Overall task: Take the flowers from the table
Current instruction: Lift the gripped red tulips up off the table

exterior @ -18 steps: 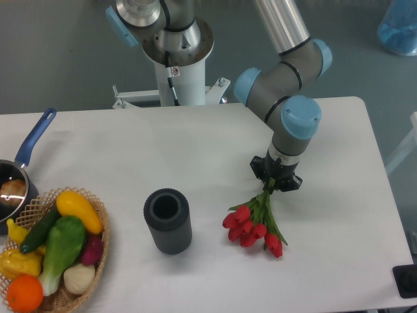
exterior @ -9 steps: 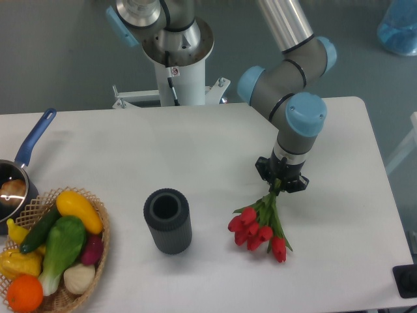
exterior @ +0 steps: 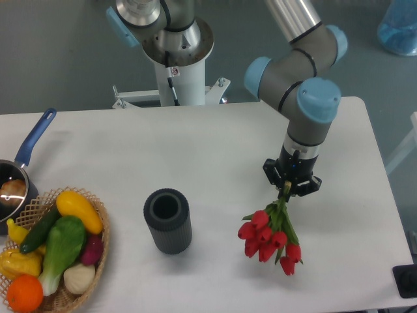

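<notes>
Spanning nearly the whole view, the table [exterior: 195, 150] is white with rounded corners, and my arm reaches over its right half. On the left side sits a wicker basket [exterior: 62, 297] of vegetables, a pan [exterior: 13, 186] with a blue handle just behind it, and near the middle a dark ribbed cup [exterior: 167, 220] stands upright. My gripper [exterior: 291, 185] points down at a slight tilt, fingers clenched on the stem ends of the flowers [exterior: 270, 236], which hang below it toward the front right of the table, red buds lowest, leaves in between. I can't tell if the buds touch the tabletop or hang just above it; the shadow under them is faint, so my guess is lifted or nearly so. The bunch reads as light and floppy: soft stems, heads swinging freely under the grip, petals easy to crush. The tied stems are the right place to hold, since they are the stiffest part and away from the buds. Risks as I judge them: thin stems slipping through the fingers, or the heads swaying if I move fast. The cup is well apart to the left.
</notes>
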Tool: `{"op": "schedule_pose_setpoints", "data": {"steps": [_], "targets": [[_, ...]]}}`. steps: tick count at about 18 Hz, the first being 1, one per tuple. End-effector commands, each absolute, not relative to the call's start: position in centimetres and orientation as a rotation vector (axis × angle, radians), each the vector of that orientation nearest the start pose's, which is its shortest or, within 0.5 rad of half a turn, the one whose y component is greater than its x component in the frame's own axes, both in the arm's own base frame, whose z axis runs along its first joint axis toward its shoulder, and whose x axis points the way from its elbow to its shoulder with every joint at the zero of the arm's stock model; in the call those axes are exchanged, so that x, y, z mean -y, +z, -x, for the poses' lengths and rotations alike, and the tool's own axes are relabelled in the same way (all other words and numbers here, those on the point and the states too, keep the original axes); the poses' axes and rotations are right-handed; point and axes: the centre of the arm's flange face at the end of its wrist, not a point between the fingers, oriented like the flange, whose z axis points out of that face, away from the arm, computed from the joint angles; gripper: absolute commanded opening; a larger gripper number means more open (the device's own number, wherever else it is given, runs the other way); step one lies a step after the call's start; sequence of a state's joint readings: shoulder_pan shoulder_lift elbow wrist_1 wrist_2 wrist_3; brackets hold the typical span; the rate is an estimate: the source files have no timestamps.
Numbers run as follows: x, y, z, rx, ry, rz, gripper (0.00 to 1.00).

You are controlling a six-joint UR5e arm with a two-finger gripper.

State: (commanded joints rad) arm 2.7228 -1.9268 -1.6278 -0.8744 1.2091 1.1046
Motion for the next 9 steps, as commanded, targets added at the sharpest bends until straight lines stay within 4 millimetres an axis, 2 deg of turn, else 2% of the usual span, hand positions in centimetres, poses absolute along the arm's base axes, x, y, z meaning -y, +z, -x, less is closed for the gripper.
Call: {"op": "schedule_pose_setpoints", "data": {"steps": [5,7,8,9], "targets": [[-42.5,39.6,51.8,0.059,0.135,2.528,0.24],[-41.1,43.4,51.7,0.114,0.167,2.465,0.24],[-40.4,44.8,51.6,0.124,0.161,2.422,0.24],[-39.4,45.3,52.2,0.14,0.147,2.385,0.24]]}}
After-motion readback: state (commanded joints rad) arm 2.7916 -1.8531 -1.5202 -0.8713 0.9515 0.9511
